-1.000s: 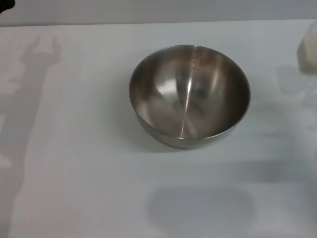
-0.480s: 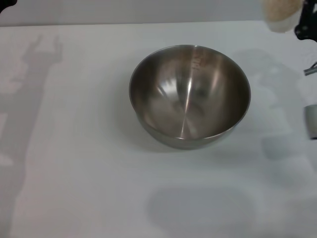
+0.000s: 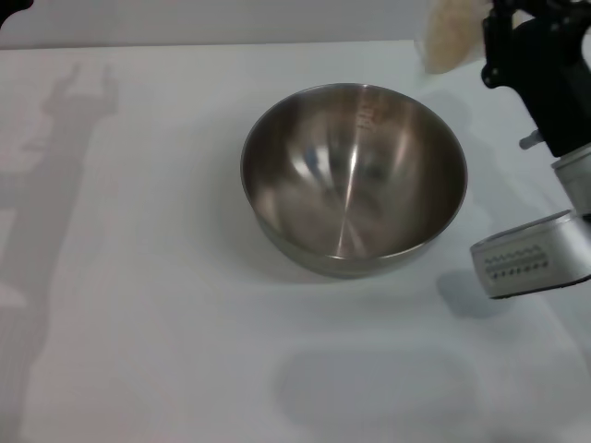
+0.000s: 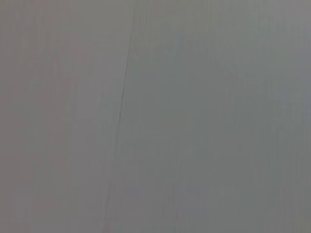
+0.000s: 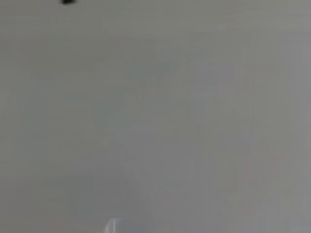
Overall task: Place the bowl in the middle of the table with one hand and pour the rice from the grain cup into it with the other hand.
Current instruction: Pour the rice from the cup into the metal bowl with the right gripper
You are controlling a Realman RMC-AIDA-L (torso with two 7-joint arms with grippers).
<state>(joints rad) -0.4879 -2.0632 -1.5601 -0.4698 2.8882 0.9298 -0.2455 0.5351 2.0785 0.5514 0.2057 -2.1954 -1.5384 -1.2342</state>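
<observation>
The steel bowl [image 3: 354,175] stands upright and empty in the middle of the white table [image 3: 138,277]. My right gripper [image 3: 489,44] comes in from the right and is shut on the grain cup [image 3: 452,37], held in the air above the table just beyond the bowl's far right rim. Pale rice [image 3: 450,41] shows inside the cup, and none is in the bowl. A pale translucent edge [image 5: 114,225] shows in the right wrist view. Of my left gripper [image 3: 11,7], only a dark corner shows at the far left of the table.
My right arm's grey wrist housing [image 3: 531,263] hangs over the table just right of the bowl. The left arm's shadow [image 3: 55,185] falls along the table's left side. The left wrist view shows only a grey surface with a thin seam [image 4: 120,107].
The cup was already held in the air at the right edge; my right gripper has lifted it higher and carried it left toward the bowl. My right arm has come into view. The bowl has not moved.
</observation>
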